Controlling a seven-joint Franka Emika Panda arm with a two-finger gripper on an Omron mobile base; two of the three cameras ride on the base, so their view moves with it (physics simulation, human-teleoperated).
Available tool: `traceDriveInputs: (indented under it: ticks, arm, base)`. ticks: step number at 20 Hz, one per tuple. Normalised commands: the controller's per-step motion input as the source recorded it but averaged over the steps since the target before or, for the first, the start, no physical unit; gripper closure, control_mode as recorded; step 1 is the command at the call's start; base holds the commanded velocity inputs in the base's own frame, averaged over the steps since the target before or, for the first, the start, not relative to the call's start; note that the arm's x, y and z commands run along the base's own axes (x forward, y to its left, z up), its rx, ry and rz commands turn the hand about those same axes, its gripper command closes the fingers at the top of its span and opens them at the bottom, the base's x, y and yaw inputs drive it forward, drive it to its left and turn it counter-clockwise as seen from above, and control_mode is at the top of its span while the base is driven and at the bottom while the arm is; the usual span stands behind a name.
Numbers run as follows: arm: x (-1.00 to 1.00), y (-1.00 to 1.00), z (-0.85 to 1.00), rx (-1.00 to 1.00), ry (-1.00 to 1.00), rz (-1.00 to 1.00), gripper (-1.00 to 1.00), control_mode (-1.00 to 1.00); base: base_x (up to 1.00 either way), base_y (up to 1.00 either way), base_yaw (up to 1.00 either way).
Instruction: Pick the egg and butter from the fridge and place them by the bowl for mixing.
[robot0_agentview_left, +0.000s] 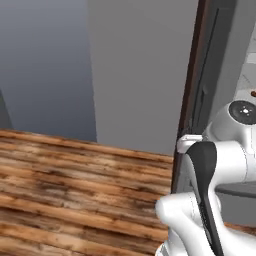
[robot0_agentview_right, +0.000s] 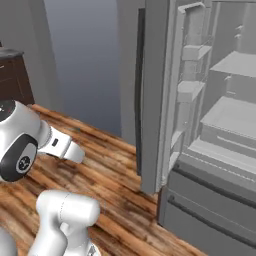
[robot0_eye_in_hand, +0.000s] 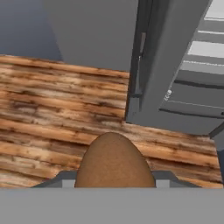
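1. In the hand view the fingers (robot0_eye_in_hand: 114, 181) stand partly apart and clamp a smooth, rounded brown egg (robot0_eye_in_hand: 114, 164), its dome rising between the grey pads (robot0_eye_in_hand: 65, 178).
2. Beneath the egg lies a wooden plank floor (robot0_eye_in_hand: 52, 109) with streaked brown grain.
3. Ahead stands the fridge (robot0_eye_in_hand: 175, 65), plain matte grey, its open door edge-on with a long dark handle.
4. The right base view shows the fridge (robot0_agentview_right: 220, 125) interior: pale flat shelves, door bins, and lower drawers.
5. The left base view shows a small round brown thing (robot0_agentview_left: 253, 93) on a white shelf at the right edge.
6. The butter and bowl cannot be made out.
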Motion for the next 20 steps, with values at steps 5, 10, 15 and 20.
traceDriveInputs:
  ticks: [5,10,15,20]
  arm:
    - [0.0,0.0,0.0,0.0,0.0,0.0,1.0,1.0]
    - [0.0,0.0,0.0,0.0,0.0,0.0,1.0,1.0]
    - [0.0,0.0,0.0,0.0,0.0,0.0,1.0,1.0]
    - [0.0,0.0,0.0,0.0,0.0,0.0,1.0,1.0]
  base:
    - [-0.06,0.52,0.58]
    - [-0.11,0.51,0.58]
    - [-0.22,0.67,0.6]
    - [-0.24,0.69,0.59]
